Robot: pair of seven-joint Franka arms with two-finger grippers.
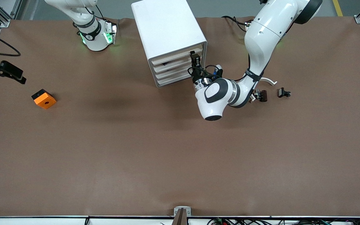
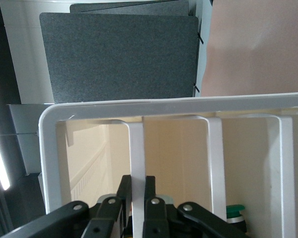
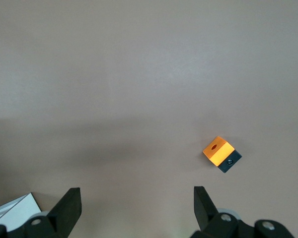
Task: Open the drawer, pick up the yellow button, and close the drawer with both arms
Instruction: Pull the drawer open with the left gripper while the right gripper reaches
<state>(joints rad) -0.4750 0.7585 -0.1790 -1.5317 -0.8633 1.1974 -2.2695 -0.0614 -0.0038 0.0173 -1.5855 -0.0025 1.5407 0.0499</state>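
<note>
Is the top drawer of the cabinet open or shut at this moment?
Shut. The top drawer front sits in line with the other fronts, and the left gripper is clamped on its front edge. The right gripper is moving, open.

surface (image 1: pixel 167 150): brown sheet covering the whole work area, slightly creased along the edges.
cabinet (image 1: pixel 167 31): boxy, white, standing on the surface between the two arm bases; four drawer fronts face the front camera at a slant.
orange block (image 1: pixel 44 99): square, with a hole, toward the right arm's end.
black clips (image 1: pixel 283 92): two, with a white curved strip (image 1: pixel 269 81), toward the left arm's end, nearer the front camera than the cabinet.
</note>
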